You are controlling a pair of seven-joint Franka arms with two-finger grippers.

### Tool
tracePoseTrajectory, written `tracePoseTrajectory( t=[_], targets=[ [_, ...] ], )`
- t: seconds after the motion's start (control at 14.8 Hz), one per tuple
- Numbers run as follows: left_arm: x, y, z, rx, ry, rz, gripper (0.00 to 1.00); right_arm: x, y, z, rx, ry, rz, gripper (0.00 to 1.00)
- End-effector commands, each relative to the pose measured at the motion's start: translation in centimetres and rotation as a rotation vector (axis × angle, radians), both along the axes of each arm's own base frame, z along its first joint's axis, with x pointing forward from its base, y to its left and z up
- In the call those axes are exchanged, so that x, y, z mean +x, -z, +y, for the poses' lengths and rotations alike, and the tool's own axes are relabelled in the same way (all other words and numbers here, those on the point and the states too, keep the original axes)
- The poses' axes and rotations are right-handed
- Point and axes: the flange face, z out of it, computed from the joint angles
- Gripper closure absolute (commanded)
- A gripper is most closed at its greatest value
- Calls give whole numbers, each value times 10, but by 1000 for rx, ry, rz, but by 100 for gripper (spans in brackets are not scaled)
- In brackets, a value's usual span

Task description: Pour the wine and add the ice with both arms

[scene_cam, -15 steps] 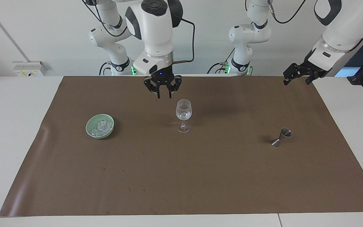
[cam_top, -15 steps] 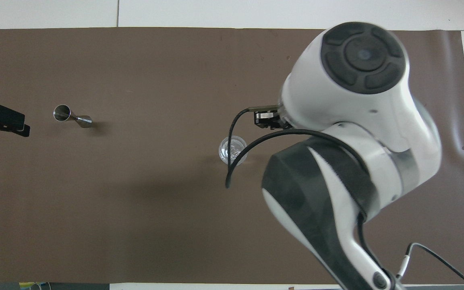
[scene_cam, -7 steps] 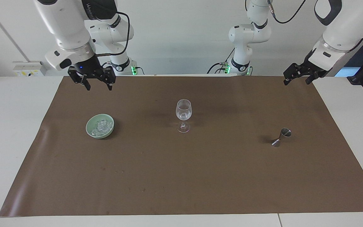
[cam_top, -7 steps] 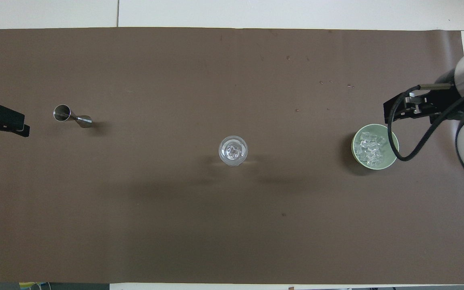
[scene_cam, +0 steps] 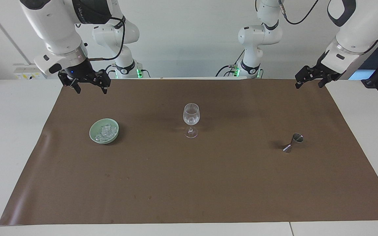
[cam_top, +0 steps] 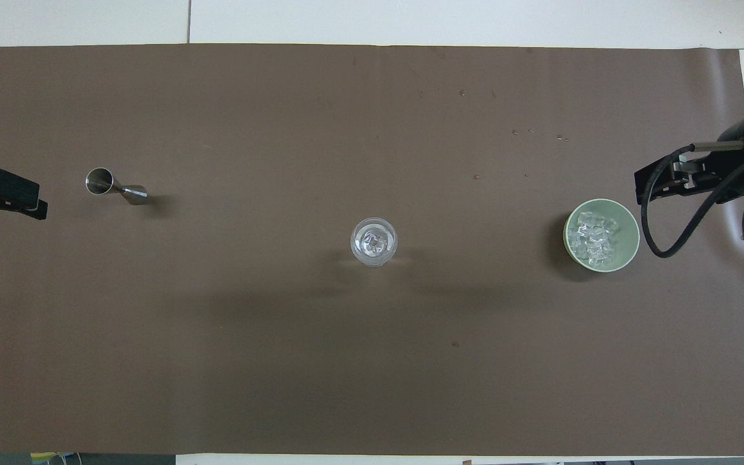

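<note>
Pictured on a matte brown paper sheet (scene_cam: 189, 183) over a white table (scene_cam: 8, 137): a clear stemmed wine glass (scene_cam: 191, 120), upright at the centre, glassy chunks inside its bowl. Toward the right arm's end, a round pale-green ceramic bowl (scene_cam: 94, 135) heaped with ice (scene_cam: 105, 131), small clear cubes. Toward the left arm's end, a polished steel hourglass-shaped jigger (scene_cam: 293, 142), standing upright, wide mouth facing up. Raised over the sheet's corner near the bowl, the right gripper (scene_cam: 88, 89), fingers spread, empty. Parked over the sheet's other robot-side corner, the left gripper (scene_cam: 308, 84), likewise released. Lettering on the right arm's black band, too small to read.
</note>
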Motion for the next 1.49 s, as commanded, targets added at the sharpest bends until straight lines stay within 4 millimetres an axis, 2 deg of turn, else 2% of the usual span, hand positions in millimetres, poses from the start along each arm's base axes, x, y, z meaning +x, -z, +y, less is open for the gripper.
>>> tracePoseTrajectory(
  t=[0.0, 0.07, 0.27, 0.41, 0.54, 0.61, 1.02, 1.42],
  targets=[
    [-9, -1, 3, -5, 3, -5, 0, -26, 5, -35, 1, -24, 13, 0],
    [-9, -1, 3, -4, 3, -5, 0, -29, 4, -46, 5, -31, 3, 0],
    [-9, -1, 3, -5, 3, -6, 0, -29, 1, -50, 4, -29, -49, 0],
    [-9, -1, 3, -4, 3, -5, 0, -39, 13, -52, 6, -23, -21, 0],
    [-9, -1, 3, -5, 3, -4, 0, -30, 9, -56, 6, -24, -56, 0],
    [-9, -1, 3, -5, 3, -4, 0, -19, 10, -65, 5, -7, -52, 0],
    [-9, -1, 3, -5, 3, -4, 0, -15, 12, -73, 2, 10, -24, 0],
    [-9, -1, 3, -5, 3, -4, 0, -12, 18, -69, 12, 12, -19, 0]
  ],
)
